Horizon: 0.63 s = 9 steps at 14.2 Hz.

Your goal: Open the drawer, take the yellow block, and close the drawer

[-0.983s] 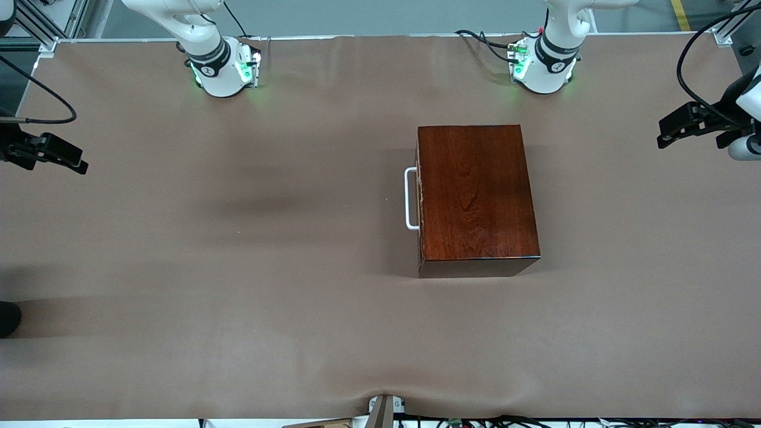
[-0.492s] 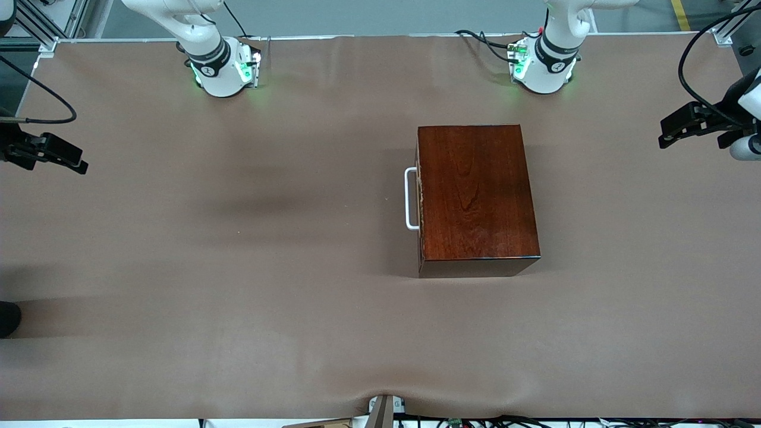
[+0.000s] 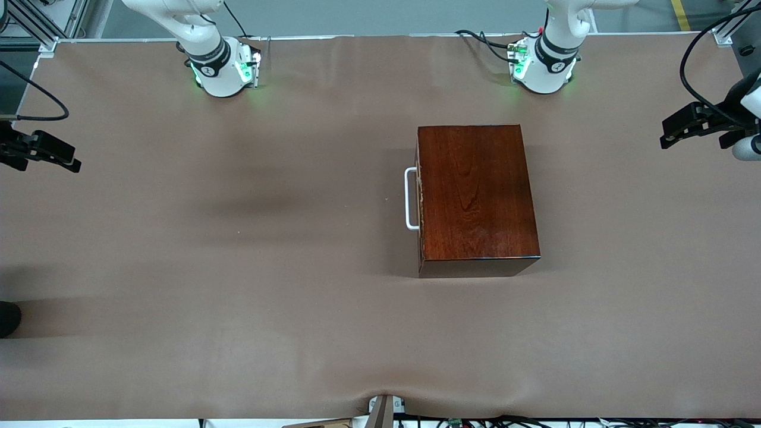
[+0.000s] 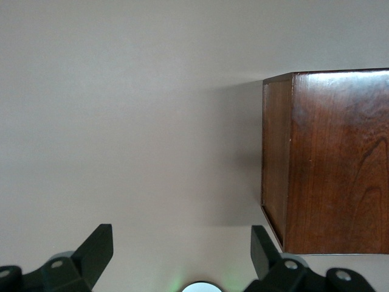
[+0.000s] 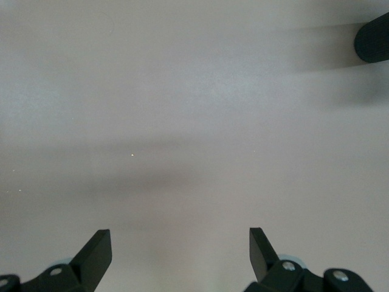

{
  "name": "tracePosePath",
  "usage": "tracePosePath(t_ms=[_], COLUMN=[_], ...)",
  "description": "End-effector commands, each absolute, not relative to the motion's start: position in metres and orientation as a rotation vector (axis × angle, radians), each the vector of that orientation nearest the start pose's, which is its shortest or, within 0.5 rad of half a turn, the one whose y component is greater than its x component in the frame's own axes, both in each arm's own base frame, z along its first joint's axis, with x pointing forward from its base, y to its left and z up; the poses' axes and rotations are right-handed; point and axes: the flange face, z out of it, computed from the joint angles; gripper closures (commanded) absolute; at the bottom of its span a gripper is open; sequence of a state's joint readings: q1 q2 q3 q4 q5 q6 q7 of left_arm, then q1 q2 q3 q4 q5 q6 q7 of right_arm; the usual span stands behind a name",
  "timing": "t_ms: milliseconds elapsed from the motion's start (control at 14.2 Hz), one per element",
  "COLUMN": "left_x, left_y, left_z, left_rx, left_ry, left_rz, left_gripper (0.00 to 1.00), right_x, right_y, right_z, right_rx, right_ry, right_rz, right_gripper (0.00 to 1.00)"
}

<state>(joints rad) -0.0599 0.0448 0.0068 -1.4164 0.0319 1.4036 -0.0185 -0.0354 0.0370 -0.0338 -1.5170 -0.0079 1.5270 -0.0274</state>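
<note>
While the wooden box (image 3: 477, 199) sits on the brown table (image 3: 238, 267), somewhat toward the left arm's end and closer to the edge where the bases stand than to the front camera's edge, nothing is touching it. The drawer (image 3: 420, 199) is pushed all the way in, so its front sits flush with the box, and the white handle (image 3: 409, 198) sticks out from the side that faces the right arm's end of the table. The yellow block isn't visible in any view. The left gripper (image 3: 684, 128) hangs in the air at the left arm's end of the table, right by that short edge, well apart from the box; in the left wrist view its two black fingers (image 4: 97, 249) are spread wide with only bare tabletop between them, and a corner of the box shows off to one side. The right gripper (image 3: 50, 153) hovers at the right arm's end, just by that edge, and its fingers (image 5: 97, 249) are also spread wide over plain brown cloth, holding nothing. There's a dark rounded thing (image 3: 9, 318) poking in at the table's edge at the right arm's end, nearer the front camera, but it's hard to say what it is.
</note>
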Motion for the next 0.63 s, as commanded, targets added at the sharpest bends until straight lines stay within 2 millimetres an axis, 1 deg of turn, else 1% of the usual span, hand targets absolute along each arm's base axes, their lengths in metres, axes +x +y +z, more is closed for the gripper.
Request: tracePosePath(t_ms=[0,281,562], left_x=[0.5518,0.5553,0.5554], left_y=[-0.0239,-0.0256,-0.0217], left_z=[0.6593,0.6527,0.6534], left_rx=[-3.124,-3.122,-3.118], left_ry=[0.076,0.057,0.070], left_rz=[0.079,0.097,0.095], left_gripper=[0.00,0.00,0.00], right_x=[0.5565,0.5562,0.5558], right_y=[-0.0395,-0.0429,-0.0487], right_z=[0.6288,0.6288,0.6288], right_rx=[-3.151,-3.151,-3.149], right_ry=[0.047,0.056,0.073], right_rz=[0.042,0.042,0.042], right_gripper=[0.00,0.00,0.00])
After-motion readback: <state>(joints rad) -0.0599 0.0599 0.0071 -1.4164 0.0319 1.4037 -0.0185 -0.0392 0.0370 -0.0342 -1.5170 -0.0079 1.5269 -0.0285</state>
